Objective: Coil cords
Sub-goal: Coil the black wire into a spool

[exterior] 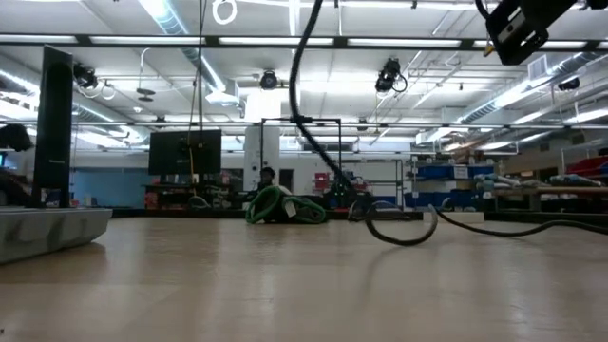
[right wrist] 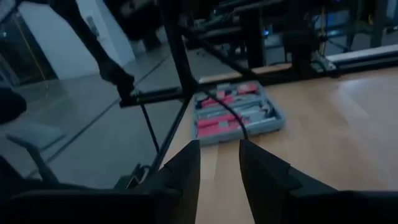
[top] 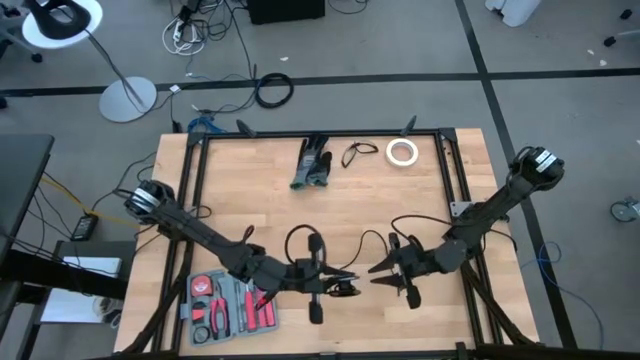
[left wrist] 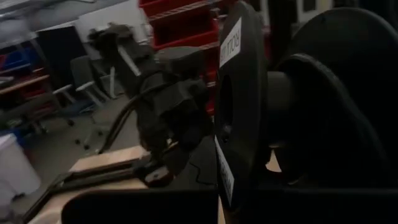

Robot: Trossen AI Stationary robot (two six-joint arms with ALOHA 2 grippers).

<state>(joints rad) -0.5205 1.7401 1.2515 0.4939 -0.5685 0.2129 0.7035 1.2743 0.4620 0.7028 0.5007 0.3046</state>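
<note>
Left gripper jaws pressed together on the cord; right gripper jaws spread, facing it above the tabletop.

Bright ceiling strip lights — glare; wrist views dim, blurred

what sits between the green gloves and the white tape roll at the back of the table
In the high view, a small loose loop of thin black cord lies on the wood between the gloves and the tape roll, touching neither.
</note>
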